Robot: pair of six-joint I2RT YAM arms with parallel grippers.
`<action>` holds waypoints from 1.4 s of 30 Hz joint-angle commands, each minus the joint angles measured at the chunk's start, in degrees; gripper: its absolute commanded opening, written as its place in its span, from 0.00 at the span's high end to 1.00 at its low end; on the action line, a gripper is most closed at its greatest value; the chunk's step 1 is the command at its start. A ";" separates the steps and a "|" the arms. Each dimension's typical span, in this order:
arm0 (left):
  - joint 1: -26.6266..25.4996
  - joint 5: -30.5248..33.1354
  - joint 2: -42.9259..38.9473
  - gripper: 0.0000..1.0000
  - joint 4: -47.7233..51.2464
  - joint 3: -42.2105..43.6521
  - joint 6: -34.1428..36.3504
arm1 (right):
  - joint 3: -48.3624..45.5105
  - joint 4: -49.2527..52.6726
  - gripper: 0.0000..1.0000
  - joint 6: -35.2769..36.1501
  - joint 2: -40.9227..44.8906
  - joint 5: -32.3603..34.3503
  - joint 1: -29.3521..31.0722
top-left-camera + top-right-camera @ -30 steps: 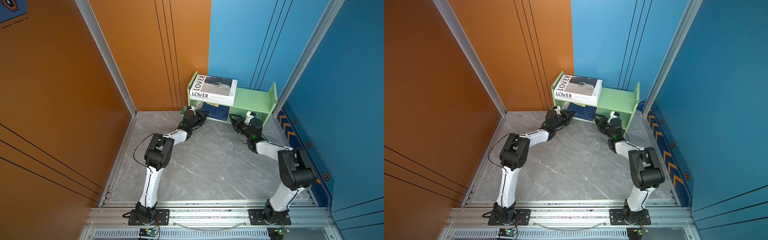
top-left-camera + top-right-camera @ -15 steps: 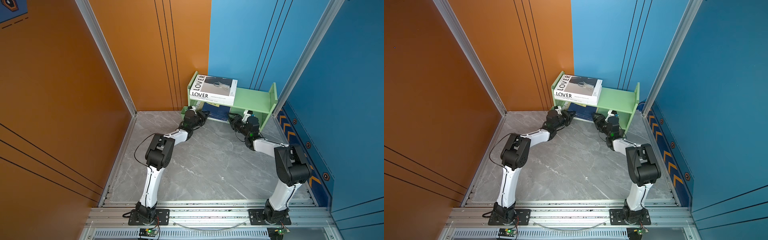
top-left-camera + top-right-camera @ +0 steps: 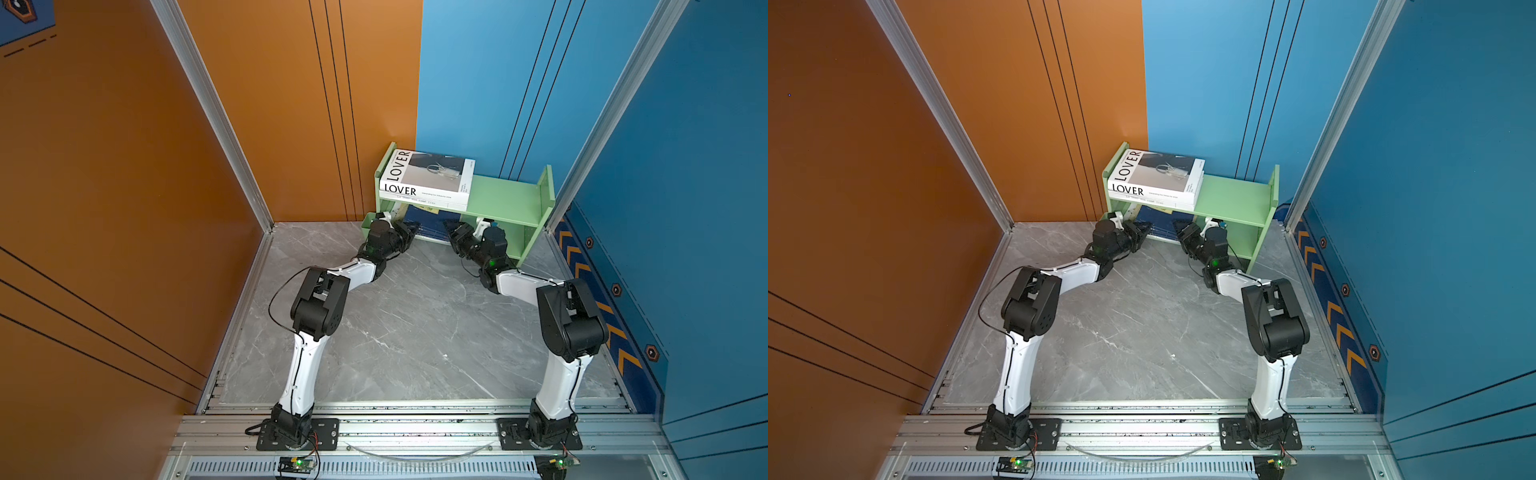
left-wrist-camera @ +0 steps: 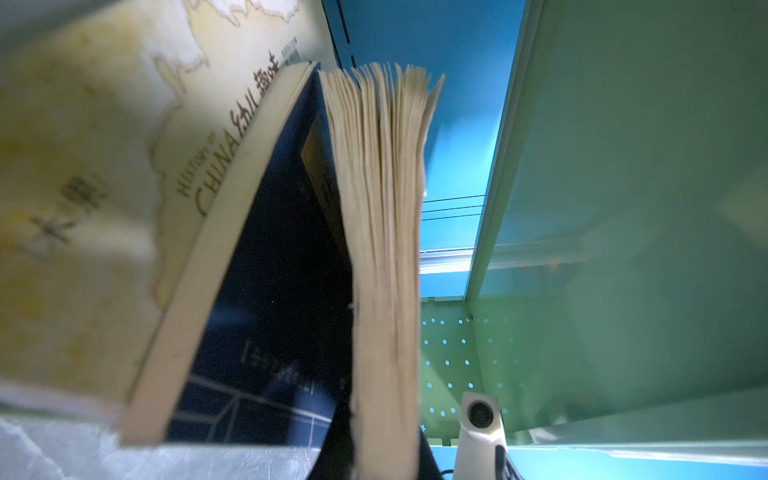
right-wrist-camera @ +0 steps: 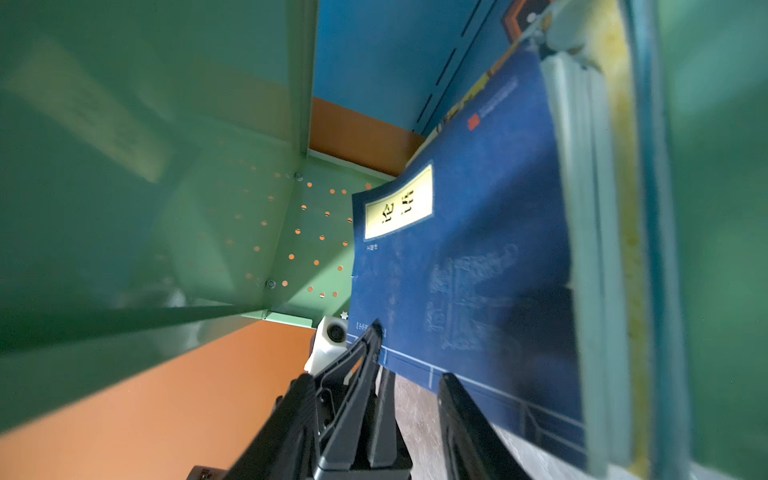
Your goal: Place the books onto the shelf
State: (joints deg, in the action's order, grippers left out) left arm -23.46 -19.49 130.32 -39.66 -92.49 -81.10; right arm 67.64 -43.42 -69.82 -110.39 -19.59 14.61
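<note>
In both top views the shelf (image 3: pixel 505 195) (image 3: pixel 1235 195) stands at the back of the grey table (image 3: pixel 395 332), just above the frame's centre, in the corner where the orange and blue walls meet. The LOVER book (image 3: pixel 432 170) lies flat on the left half of the upper tier, stacked on a second white book (image 3: pixel 419 203). Below them a navy book (image 3: pixel 428 217) shows in the lower tier.

Both arms reach to the front of that lower tier. The left gripper (image 3: pixel 411 229) sits at its left part, just right of the small cup (image 3: pixel 367 222) on the shelf's end. The right gripper (image 3: pixel 449 227) is near the middle and points toward the left one, close to it but apart.

In the left wrist view the left jaws are clamped on a fanned book (image 4: pixel 382 249). It stands on edge, and its cream pages spread at the far end. Beside it is a navy cover (image 4: pixel 266 291); I cannot tell whether this is the same navy book. Next to that a yellow book (image 4: pixel 104 187) lettered HISTORY OF CHINA stands tilted.

In the right wrist view the right jaws stand apart with grey table showing between them, gripping nothing. One fingertip (image 5: pixel 376 328) lies at the lower edge of the navy book, which bears a yellow label. I cannot tell whether it touches.
</note>
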 commanded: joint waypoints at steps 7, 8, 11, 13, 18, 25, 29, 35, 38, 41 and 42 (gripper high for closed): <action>0.35 0.77 -0.25 0.91 -2.26 0.19 0.09 | 0.57 4.39 0.50 4.94 -1.48 6.98 1.30; 0.35 0.79 -0.25 0.91 -2.19 0.20 0.15 | 0.48 4.43 0.50 5.02 -1.80 7.47 1.38; 0.35 0.68 -0.35 0.86 -2.25 0.38 -0.02 | -0.10 6.03 0.50 4.61 -2.07 9.91 1.57; 0.35 0.72 -0.58 0.82 -2.26 0.70 -0.02 | -0.82 7.05 0.50 4.46 -1.79 12.13 1.73; 0.66 0.43 -1.13 0.72 -2.18 1.08 0.14 | -1.28 8.35 0.50 4.10 -2.28 14.53 1.82; 1.66 -0.22 -2.61 0.51 -0.17 1.53 1.41 | -1.63 8.95 0.50 3.38 -2.64 15.47 1.82; 2.70 -0.65 -3.98 0.44 3.30 1.51 3.20 | -2.01 10.65 0.50 3.28 -2.22 16.58 1.83; 5.07 -1.66 -6.47 0.37 10.79 1.36 6.79 | -2.87 10.70 0.50 3.11 -1.69 16.96 1.74; 6.02 -3.12 -6.92 0.36 14.51 0.05 8.19 | -2.98 10.65 0.50 3.08 -1.54 16.91 1.74; 6.67 -4.30 -7.38 0.37 18.10 -1.55 9.99 | -3.20 10.59 0.50 3.03 -1.24 17.02 1.75; 6.86 -4.24 -7.70 0.37 20.13 -2.13 11.21 | -3.21 10.50 0.50 3.05 -1.16 17.03 1.74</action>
State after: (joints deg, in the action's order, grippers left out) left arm -20.12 -24.84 124.49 -24.86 -91.61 -74.28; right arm 66.89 -40.03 -66.92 -111.11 -4.60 16.51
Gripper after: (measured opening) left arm 0.634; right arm 0.499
